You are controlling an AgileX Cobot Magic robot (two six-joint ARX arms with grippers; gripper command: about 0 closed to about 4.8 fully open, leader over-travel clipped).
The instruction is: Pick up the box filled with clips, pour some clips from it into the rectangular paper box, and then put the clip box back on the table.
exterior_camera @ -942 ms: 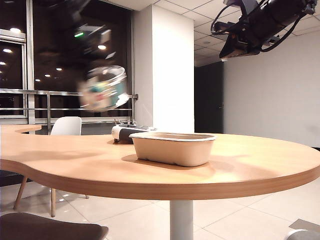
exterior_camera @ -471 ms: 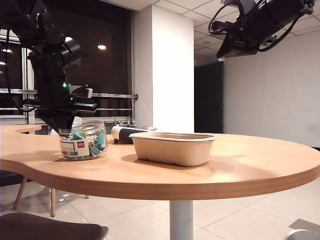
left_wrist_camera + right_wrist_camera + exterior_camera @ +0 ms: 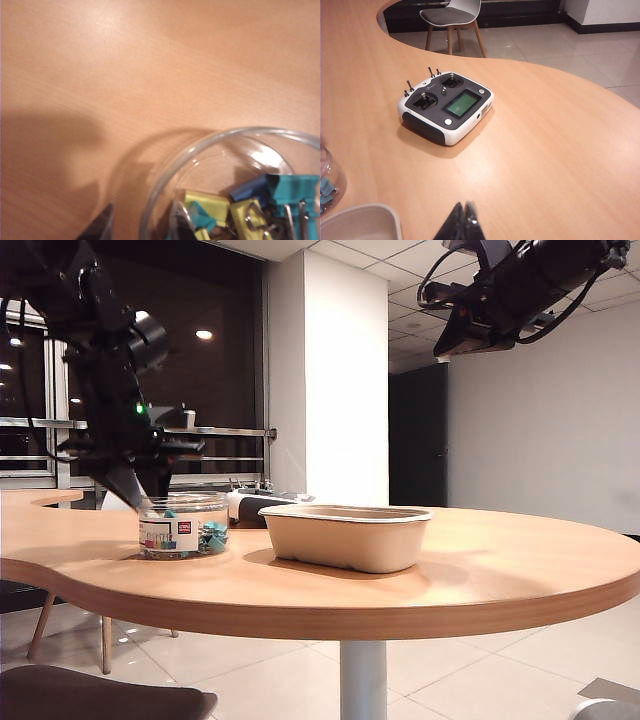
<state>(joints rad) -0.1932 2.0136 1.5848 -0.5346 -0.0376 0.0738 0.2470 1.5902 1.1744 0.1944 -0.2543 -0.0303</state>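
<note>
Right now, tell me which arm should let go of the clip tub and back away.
Left. The left gripper sits at the clip tub, which stands on the table. The right gripper is shut, raised high, away from the tub.

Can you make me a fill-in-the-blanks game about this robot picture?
1. The clip tub stands on the ____.
2. The right gripper, high above the table, is ____.
3. The left gripper is just above the ____.
4. The paper box is coloured ____.

Missing words: table; shut; tub; beige
</note>
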